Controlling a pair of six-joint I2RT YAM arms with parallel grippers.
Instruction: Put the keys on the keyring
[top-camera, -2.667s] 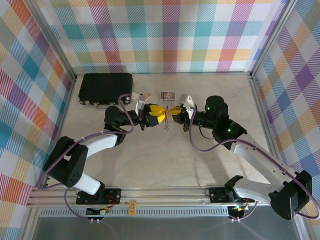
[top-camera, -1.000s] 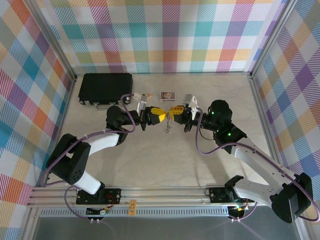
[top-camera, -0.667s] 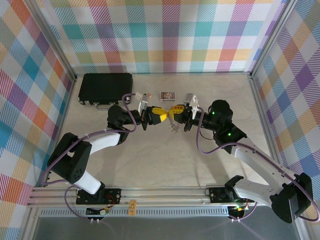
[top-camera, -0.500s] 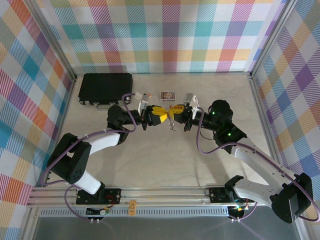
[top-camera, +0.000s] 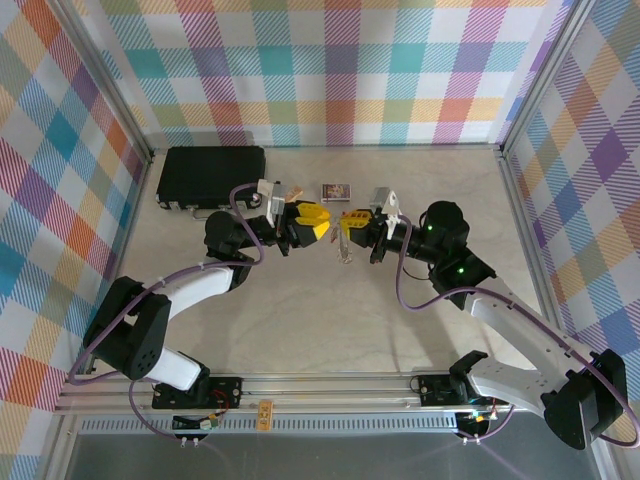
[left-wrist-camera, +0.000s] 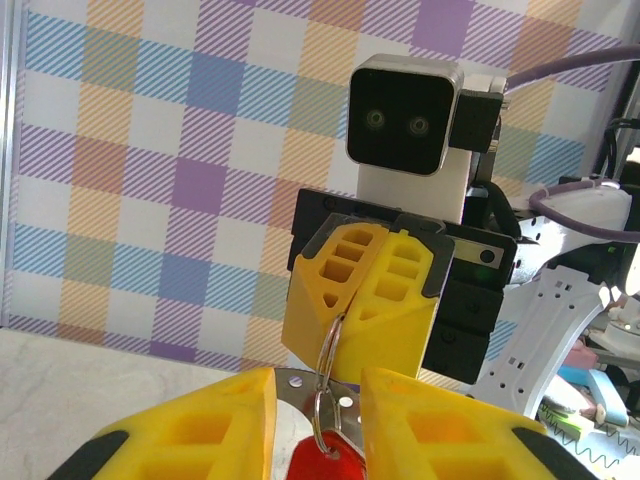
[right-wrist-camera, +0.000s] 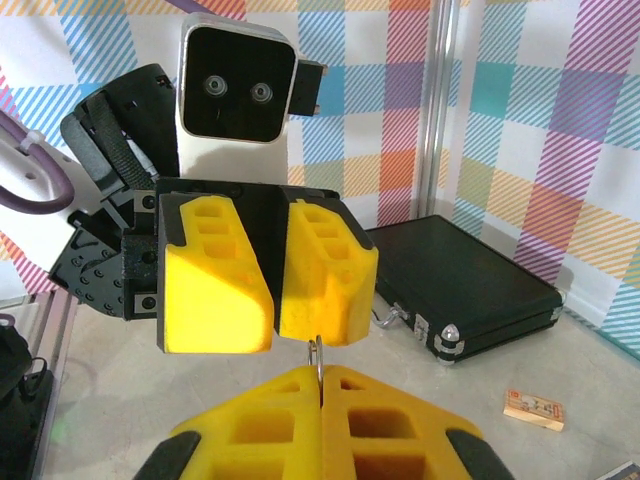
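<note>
Where the two grippers meet tip to tip above the table (top-camera: 300, 330), the keyring (left-wrist-camera: 324, 388) hangs as a thin grey loop from the right gripper (left-wrist-camera: 338, 318). That gripper's yellow fingers are pressed together, with the top of the ring pinched between them. In its own wrist view, the right gripper (right-wrist-camera: 320, 378) shows no gap between its fingers, and a short stretch of the ring (right-wrist-camera: 316, 352) pokes out just past the tips.

A red piece (left-wrist-camera: 325, 468) sits at the ring's lower end, cut off by the frame edge. It cannot be told whether this is a key's head or the ring's sleeve. From above, the ring (top-camera: 345, 250) dangles just below the right gripper (top-camera: 350, 222).

The left gripper (left-wrist-camera: 316, 392) faces it with its fingers parted, and the ring and the red piece lie in the gap between them. It grips nothing that can be seen. From the right wrist, the left gripper (right-wrist-camera: 278, 300) also shows a narrow slot between its fingers.

A small card (top-camera: 336, 190) lies on the table just beyond the fingertips. A black case (top-camera: 212, 175) rests farther off, beyond the left gripper (top-camera: 316, 222).
</note>
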